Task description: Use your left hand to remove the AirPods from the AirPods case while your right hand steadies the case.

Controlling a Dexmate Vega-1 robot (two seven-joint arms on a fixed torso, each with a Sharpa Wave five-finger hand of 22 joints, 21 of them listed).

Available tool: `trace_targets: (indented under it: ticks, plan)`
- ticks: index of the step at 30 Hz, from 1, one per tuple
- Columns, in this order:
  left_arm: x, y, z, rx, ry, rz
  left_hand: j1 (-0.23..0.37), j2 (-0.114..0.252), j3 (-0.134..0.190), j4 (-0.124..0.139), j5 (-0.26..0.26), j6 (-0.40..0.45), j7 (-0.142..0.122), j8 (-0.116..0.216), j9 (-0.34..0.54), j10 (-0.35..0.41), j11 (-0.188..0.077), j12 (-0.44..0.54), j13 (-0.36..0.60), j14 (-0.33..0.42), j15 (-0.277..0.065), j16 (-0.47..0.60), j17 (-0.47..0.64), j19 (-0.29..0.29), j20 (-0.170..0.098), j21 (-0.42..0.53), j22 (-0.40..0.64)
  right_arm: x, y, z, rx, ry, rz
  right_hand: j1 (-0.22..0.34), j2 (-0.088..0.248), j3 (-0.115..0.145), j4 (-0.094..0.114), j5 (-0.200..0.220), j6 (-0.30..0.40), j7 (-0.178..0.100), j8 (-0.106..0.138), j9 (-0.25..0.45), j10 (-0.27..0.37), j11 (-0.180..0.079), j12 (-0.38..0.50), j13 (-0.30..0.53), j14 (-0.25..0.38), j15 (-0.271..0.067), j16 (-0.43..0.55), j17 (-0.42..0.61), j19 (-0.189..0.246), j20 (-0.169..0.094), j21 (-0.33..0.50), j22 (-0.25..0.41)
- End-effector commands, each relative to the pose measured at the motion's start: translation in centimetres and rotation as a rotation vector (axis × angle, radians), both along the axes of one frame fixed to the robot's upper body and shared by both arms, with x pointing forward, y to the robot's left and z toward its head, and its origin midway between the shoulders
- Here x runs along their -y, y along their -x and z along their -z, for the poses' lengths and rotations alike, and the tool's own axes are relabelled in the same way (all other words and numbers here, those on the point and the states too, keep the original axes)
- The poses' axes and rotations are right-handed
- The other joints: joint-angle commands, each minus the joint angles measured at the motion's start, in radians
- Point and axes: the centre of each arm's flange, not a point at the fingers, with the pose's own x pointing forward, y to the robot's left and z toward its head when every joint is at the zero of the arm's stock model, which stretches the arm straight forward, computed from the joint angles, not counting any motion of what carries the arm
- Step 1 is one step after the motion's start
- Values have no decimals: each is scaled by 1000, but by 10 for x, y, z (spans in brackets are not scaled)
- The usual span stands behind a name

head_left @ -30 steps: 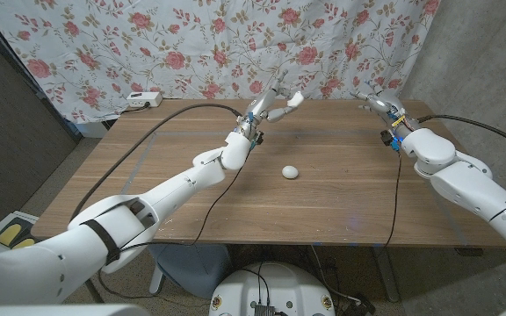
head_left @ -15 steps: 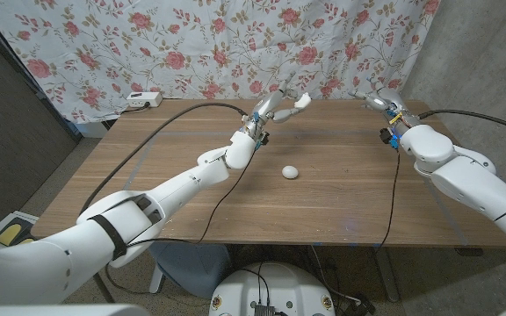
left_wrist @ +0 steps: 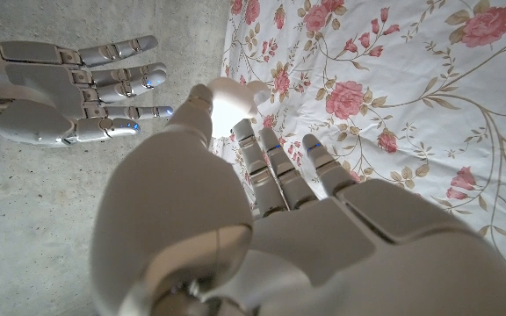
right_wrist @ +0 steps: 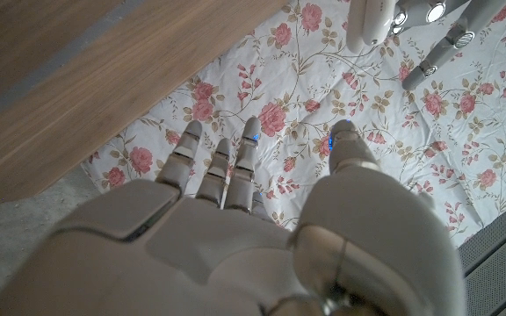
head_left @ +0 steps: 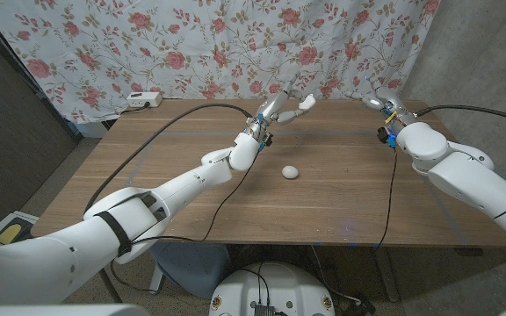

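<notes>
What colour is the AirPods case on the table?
White: the AirPods case is a small rounded white object on the brown wooden table, clearest in the head view.

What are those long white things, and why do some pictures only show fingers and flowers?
Those are a robot's two arms, each ending in a hand. One picture comes from a camera on its head, looking down at a wooden table. The left hand and right hand are raised near the far edge, fingers spread, holding nothing. A small white AirPods case lies on the table, untouched. The other two pictures come from cameras on the wrists, so you see each hand's palm, with the flowery curtain behind.
</notes>
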Motion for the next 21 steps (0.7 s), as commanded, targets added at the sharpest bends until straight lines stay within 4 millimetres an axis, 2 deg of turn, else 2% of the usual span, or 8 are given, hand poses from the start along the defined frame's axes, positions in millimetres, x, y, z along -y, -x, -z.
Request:
trace_targets:
  ticks: [1, 3, 7, 15, 21]
  plan:
    - [12, -4, 1, 6, -13, 0, 3, 9, 0, 5, 3, 5, -2, 10, 1, 102, -106, 38, 201, 33, -43, 0, 4, 4, 8, 5, 2, -7, 6, 0, -3, 51, 93, 20, -9, 4, 1, 4, -110, 31, -12, 5, 33, 0, 15, 8, 35, -1, 16, 6, 16, 3, 0, 2]
    - [17, -4, 0, 6, -22, 8, 4, 8, 0, 5, 3, 5, -3, 10, 1, 102, -106, 38, 200, 33, -43, 0, 4, 5, 8, 5, 2, -10, 7, -1, -9, 52, 70, 25, -10, 5, 0, 5, -118, 39, -13, 5, 39, 3, 18, 10, 39, 0, 18, 6, 18, 3, -1, 2]
    - [24, -2, -2, 18, -17, 26, 3, 9, 0, 6, 3, 8, -3, 11, 1, 102, -107, 39, 199, 33, -42, -2, 5, 4, 10, 5, 2, -15, 8, -1, -1, 51, 59, 37, -10, 8, -2, 6, -125, 32, -12, 5, 30, 6, 13, 13, 39, -3, 18, 7, 21, 3, -2, 2]
    - [25, -1, -2, 28, -13, 38, 3, 9, 1, 7, 3, 3, -6, 9, 1, 101, -106, 41, 199, 33, -42, -5, 4, 5, 9, 5, 2, -19, 8, -1, -7, 46, 45, 54, -10, 13, -4, 8, -136, 35, -11, 5, 2, 15, 0, 16, 24, 10, 14, 8, 22, 4, -5, 2]
    - [25, 3, -3, 53, 0, 50, 3, 10, 2, 7, 3, 0, -8, 8, 1, 99, -106, 42, 199, 33, -42, -7, 5, 6, 9, 5, 2, -19, 7, 0, -26, 42, 43, 69, -9, 18, -6, 10, -137, 39, -8, 5, 3, 18, -1, 17, 24, 12, 14, 8, 21, 5, -7, 2]
